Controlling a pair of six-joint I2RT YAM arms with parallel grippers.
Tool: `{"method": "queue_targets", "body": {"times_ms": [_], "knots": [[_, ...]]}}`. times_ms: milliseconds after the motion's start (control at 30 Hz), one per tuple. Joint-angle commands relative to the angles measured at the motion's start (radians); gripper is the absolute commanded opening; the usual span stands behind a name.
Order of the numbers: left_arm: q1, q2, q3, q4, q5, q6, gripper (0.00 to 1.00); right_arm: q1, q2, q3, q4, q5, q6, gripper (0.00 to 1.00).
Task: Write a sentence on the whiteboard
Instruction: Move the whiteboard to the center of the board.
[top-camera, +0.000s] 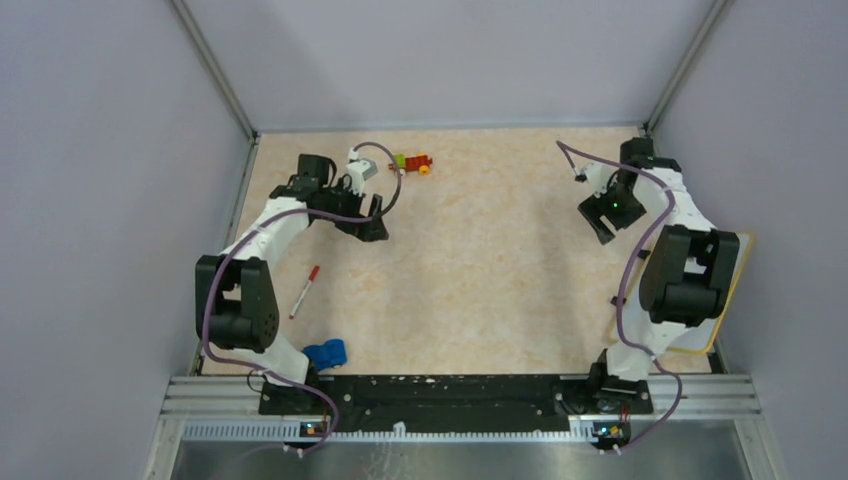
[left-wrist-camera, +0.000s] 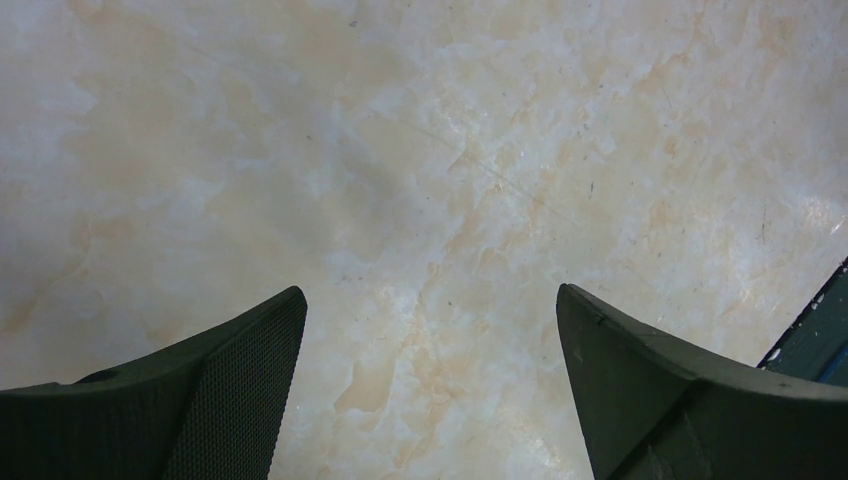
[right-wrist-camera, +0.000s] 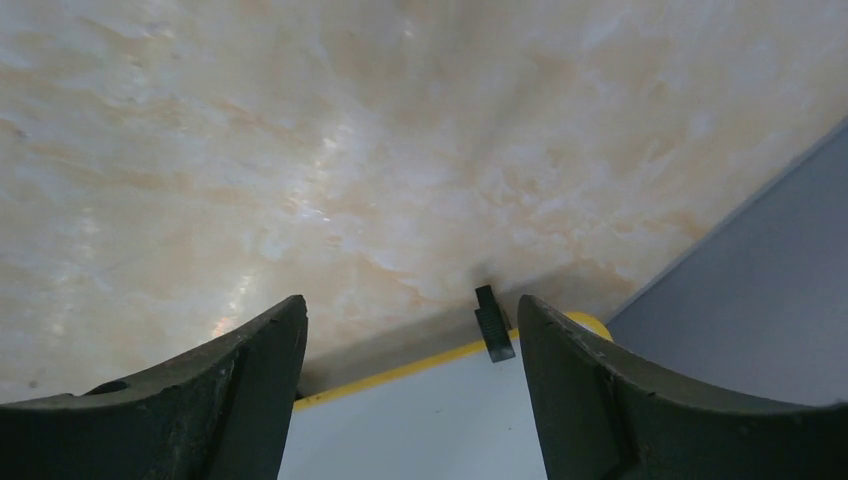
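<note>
The whiteboard (top-camera: 700, 335) lies at the table's right edge, mostly hidden under my right arm. In the right wrist view its white face (right-wrist-camera: 430, 420), yellowish rim and one black foot (right-wrist-camera: 493, 322) show just below the fingers. No sentence is in view; the part of the board that shows is blank. My right gripper (top-camera: 603, 228) (right-wrist-camera: 410, 305) hangs open above the board's far edge, holding nothing. My left gripper (top-camera: 372, 228) (left-wrist-camera: 430, 290) is open over bare marble tabletop at the far left. A red marker (top-camera: 305, 290) lies on the table near the left arm.
A small red, yellow and green toy (top-camera: 412, 162) sits near the back edge. A blue object (top-camera: 325, 352) lies by the left arm's base. Grey walls close in the table on the left, right and back. A dark edge (left-wrist-camera: 815, 335) shows in the left wrist view.
</note>
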Motion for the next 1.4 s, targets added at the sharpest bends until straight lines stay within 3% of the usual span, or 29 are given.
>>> {"method": "queue_targets", "body": {"times_ms": [0, 267, 833, 967, 1133, 1367], "knots": [[-0.007, 0.001, 0.023, -0.015, 0.044, 0.028, 0.99, -0.049, 0.060, 0.044, 0.021, 0.143, -0.137, 0.72], [-0.007, 0.011, 0.024, -0.019, 0.048, 0.039, 0.99, -0.077, 0.100, -0.023, 0.068, 0.200, -0.261, 0.59], [-0.008, 0.022, 0.033, -0.036, 0.052, 0.039, 0.99, -0.100, 0.148, -0.143, 0.138, 0.287, -0.377, 0.51], [-0.010, 0.025, 0.034, -0.038, 0.054, 0.038, 0.99, -0.099, 0.155, -0.144, 0.139, 0.287, -0.389, 0.42], [-0.010, 0.030, 0.038, -0.040, 0.053, 0.036, 0.99, -0.087, 0.162, -0.158, 0.151, 0.301, -0.420, 0.18], [-0.010, 0.029, 0.041, -0.046, 0.052, 0.035, 0.99, -0.010, 0.160, -0.178, 0.184, 0.320, -0.460, 0.00]]}}
